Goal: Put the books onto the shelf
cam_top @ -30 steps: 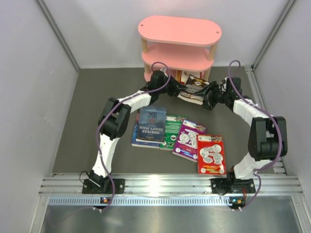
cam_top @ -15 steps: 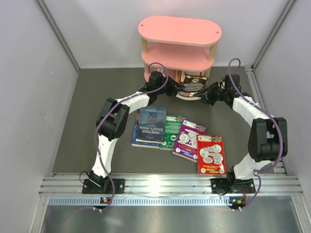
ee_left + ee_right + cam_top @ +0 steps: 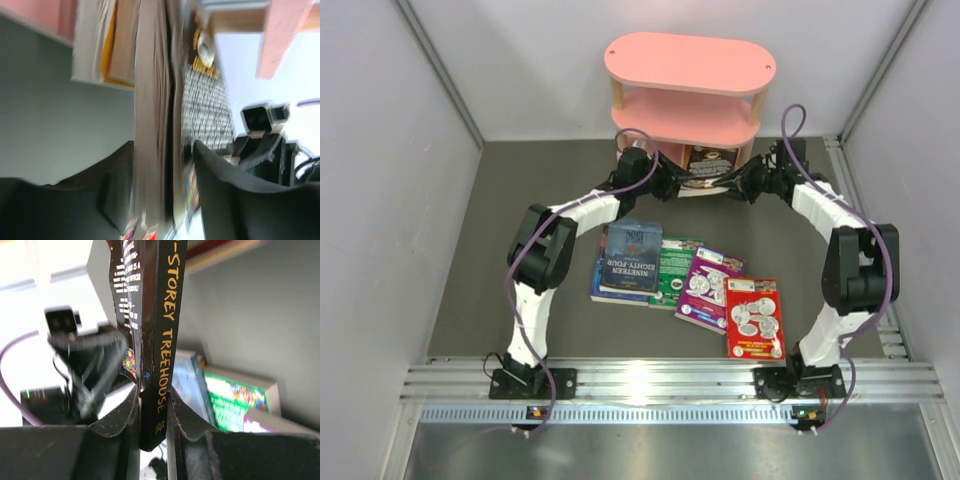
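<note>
A black book [image 3: 705, 168] with "Storey Treehouse" on its spine [image 3: 162, 335] is held roughly flat between both arms at the bottom tier of the pink shelf [image 3: 688, 62]. My right gripper [image 3: 744, 183] [image 3: 152, 395] is shut on its spine. My left gripper [image 3: 666, 180] [image 3: 164, 150] stands open around the same book's page edge [image 3: 150, 110], with slack on the cover side. Other books [image 3: 107, 47] rest on the shelf's bottom board. On the table lie a dark blue book [image 3: 630, 257], a green book [image 3: 676, 270], a purple book [image 3: 710, 287] and a red book [image 3: 753, 317].
The shelf stands against the back wall, with a pale wooden post [image 3: 280, 35] close to the held book. Grey walls close in the table [image 3: 520, 200] on both sides. An aluminium rail [image 3: 660, 382] carries the arm bases at the near edge.
Both arms have carried the black book back toward the shelf's bottom tier. The right gripper closed on the spine, and the left jaws have widened.
</note>
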Controlling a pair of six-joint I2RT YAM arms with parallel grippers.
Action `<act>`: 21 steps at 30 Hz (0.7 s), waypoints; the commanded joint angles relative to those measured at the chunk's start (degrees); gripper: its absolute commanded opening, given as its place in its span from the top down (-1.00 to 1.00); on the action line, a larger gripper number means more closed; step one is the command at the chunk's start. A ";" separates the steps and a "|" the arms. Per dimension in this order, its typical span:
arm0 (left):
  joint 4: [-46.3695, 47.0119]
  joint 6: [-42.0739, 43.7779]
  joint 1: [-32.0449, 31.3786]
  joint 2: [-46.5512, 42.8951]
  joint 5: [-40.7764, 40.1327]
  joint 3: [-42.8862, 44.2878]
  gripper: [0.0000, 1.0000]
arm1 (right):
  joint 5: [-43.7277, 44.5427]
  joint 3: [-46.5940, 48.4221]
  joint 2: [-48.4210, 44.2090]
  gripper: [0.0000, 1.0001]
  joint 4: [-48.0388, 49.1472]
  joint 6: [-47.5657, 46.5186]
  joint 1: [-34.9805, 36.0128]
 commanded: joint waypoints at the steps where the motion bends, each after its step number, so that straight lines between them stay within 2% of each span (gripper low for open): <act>1: -0.50 2.93 0.12 -5.81 1.40 -1.03 -0.18 | 3.09 5.91 2.31 1.00 4.42 -1.38 -0.34; 3: -0.94 3.54 0.73 -7.04 1.40 -2.17 -0.32 | 3.53 7.49 3.81 1.00 4.33 -1.38 -0.34; 6: -1.03 3.72 1.78 -9.24 1.32 -4.72 -0.42 | 3.53 9.77 6.00 1.00 4.33 -1.38 -0.51; 7: -1.03 3.81 2.05 -9.94 1.23 -5.42 -0.52 | 3.18 10.39 6.53 1.00 4.33 -1.38 -0.42; 21: -5.86 7.94 3.64 -18.56 2.02 -13.42 -0.56 | 2.48 21.56 17.79 1.00 1.69 -1.73 -1.04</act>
